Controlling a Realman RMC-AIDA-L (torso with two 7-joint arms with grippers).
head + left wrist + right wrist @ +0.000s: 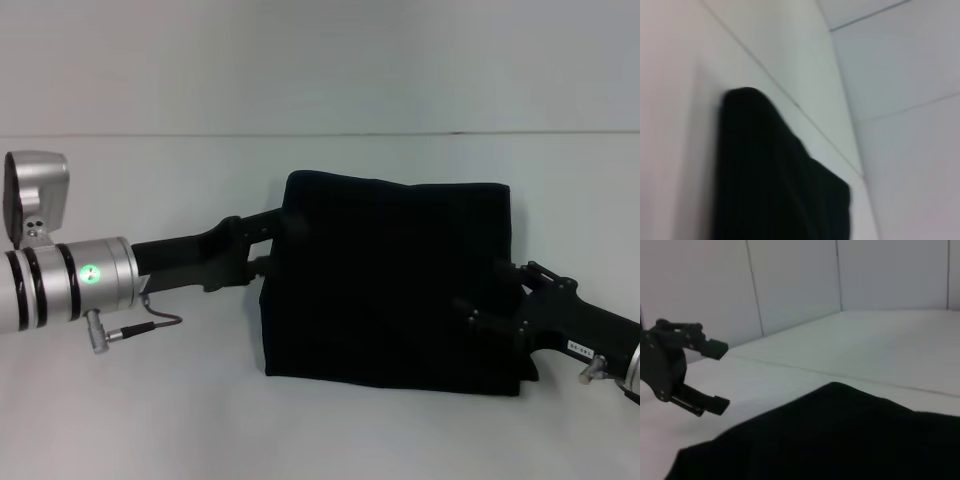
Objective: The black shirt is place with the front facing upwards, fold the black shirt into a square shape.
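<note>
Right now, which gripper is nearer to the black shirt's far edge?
Left. The left gripper is at the left side of the black shirt, by its far corner; the right gripper is over its right side, toward the near edge.

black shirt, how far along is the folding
Mostly done: the black shirt already lies as a compact, near-square block with no print or sleeves showing. In hand: the left end effector, fingers open, sits at its left edge and the right end effector at its right edge. Left: withdrawing both arms.
</note>
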